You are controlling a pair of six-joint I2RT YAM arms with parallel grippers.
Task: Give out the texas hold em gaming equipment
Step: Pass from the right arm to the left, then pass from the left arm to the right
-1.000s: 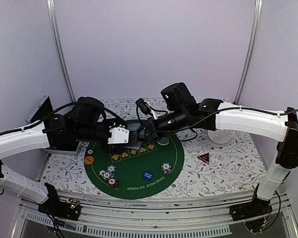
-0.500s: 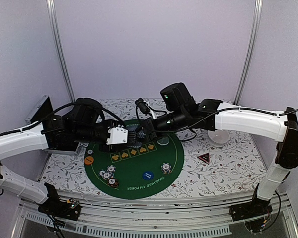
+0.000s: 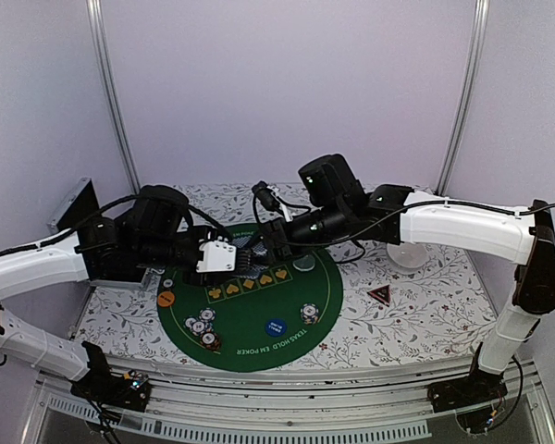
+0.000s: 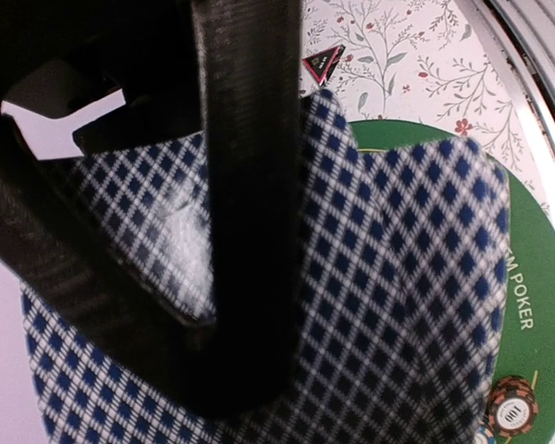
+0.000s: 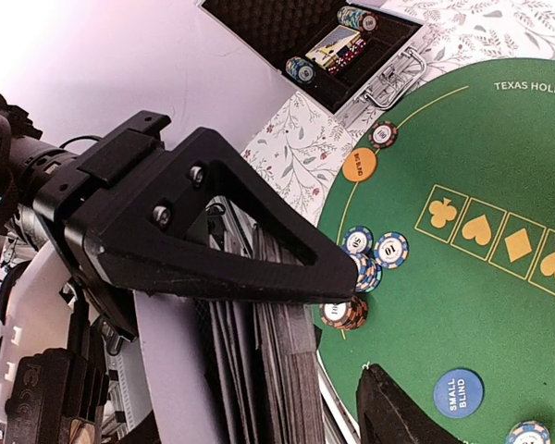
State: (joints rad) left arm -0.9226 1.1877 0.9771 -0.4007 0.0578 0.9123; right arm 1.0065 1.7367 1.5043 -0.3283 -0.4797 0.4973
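Observation:
My left gripper [image 3: 231, 256] is shut on a deck of blue-diamond-backed playing cards [image 3: 250, 255], held above the far side of the green poker mat [image 3: 259, 347]. The deck fills the left wrist view [image 4: 398, 277]. My right gripper [image 3: 271, 244] is open right at the deck; its view shows the card edges [image 5: 291, 370] beside its spread fingers. Striped chips [image 3: 203, 328] lie at the mat's left, also in the right wrist view [image 5: 379, 250], and more chips [image 3: 310, 313] lie right of centre. On the mat are an orange button [image 3: 166, 299], a blue button [image 3: 276, 326] and a clear disc [image 3: 303, 264]. A red-black triangle marker [image 3: 379, 294] lies right of the mat.
A white bowl [image 3: 407, 254] stands at the back right on the floral tablecloth. An open black case [image 5: 333, 46] with chips and cards inside lies left of the mat; its lid [image 3: 74, 205] shows behind my left arm. Both arms meet above the far half of the mat.
My left gripper has drawn slightly left with the deck. My right gripper has stayed at the deck's right side.

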